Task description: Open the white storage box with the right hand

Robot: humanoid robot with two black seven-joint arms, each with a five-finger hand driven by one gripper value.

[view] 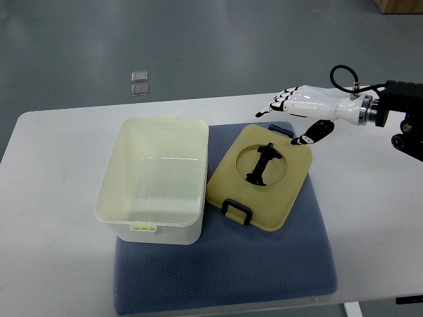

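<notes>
The white storage box [153, 185] stands open on the left part of a blue mat [264, 261], its inside showing nothing in it. Its cream lid [277, 191] lies upside down on the mat to the right, flat beside the box's right wall, with a black handle [263, 165] in its round recess and a dark latch [237, 211] at its near edge. My right hand [296, 109] hovers above the lid's far right corner, fingers spread and holding nothing; its thumb [312, 133] points down toward the lid. The left arm is out of sight.
The white table [59, 264] carries the mat; its far edge runs just behind the box. Two small clear squares [139, 83] lie on the grey floor beyond. The right arm's black wrist [403, 105] enters at the right edge.
</notes>
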